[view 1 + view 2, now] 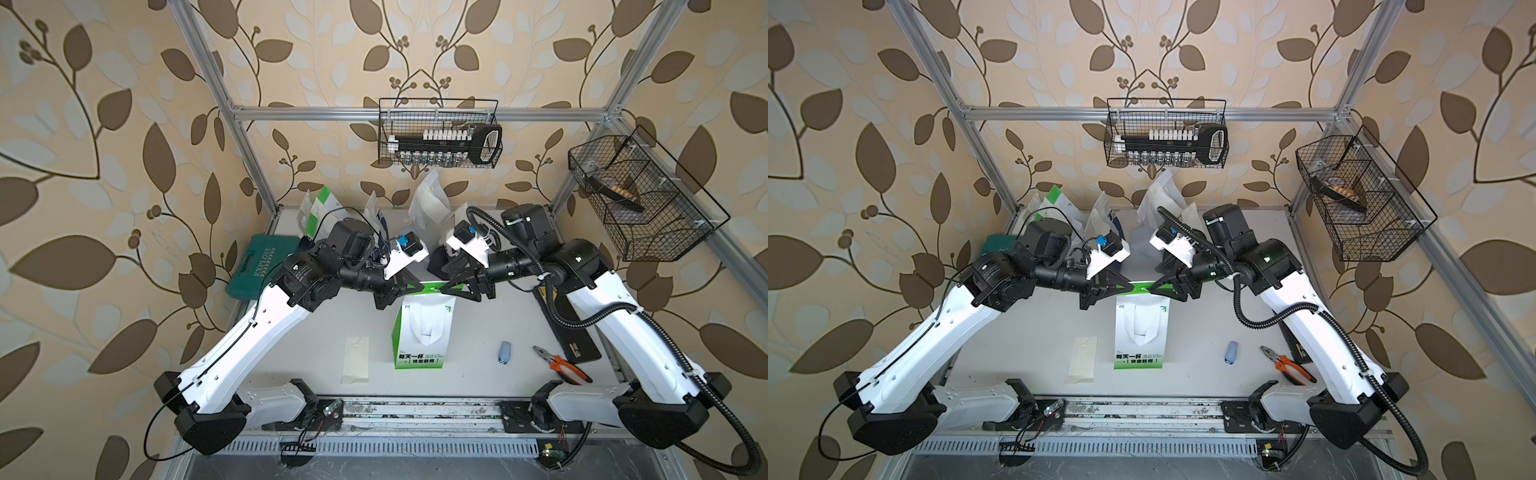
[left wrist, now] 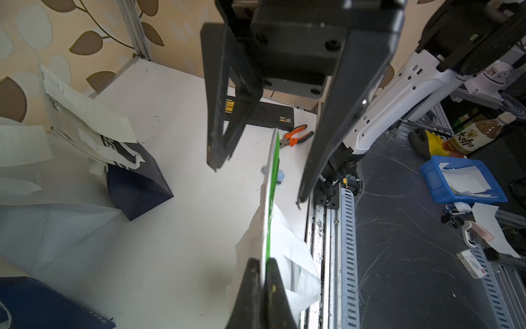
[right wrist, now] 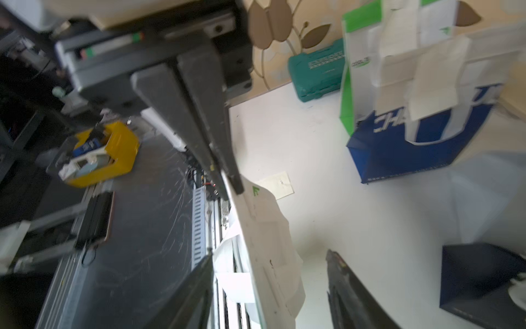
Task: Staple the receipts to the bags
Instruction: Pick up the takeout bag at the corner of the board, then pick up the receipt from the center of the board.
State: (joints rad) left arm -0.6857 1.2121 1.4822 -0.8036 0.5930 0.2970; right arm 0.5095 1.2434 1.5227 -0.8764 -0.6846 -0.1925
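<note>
A green-and-white bag (image 1: 422, 332) (image 1: 1140, 328) is at mid-table with its top edge held up between my two arms. My left gripper (image 1: 409, 286) (image 2: 266, 265) is shut on one end of that edge (image 2: 270, 199). At the other end, my right gripper (image 1: 446, 289) (image 3: 270, 253) stands open with the bag's edge (image 3: 267, 242) between its spread fingers, untouched. One loose receipt (image 1: 355, 359) (image 1: 1082, 359) lies flat to the left of the bag. The light-blue stapler (image 1: 504, 352) (image 1: 1231, 352) lies to its right. More bags (image 1: 320, 208) (image 3: 412, 136) stand along the back wall, and receipts (image 2: 94, 114) hang on some.
A teal tool case (image 1: 257, 266) lies at the left edge. Orange pliers (image 1: 561, 365) and a black case (image 1: 569, 328) are at the right. Wire baskets (image 1: 440, 133) (image 1: 640, 199) hang on the back and right frame. A navy bag (image 2: 136, 182) stands just behind the grippers.
</note>
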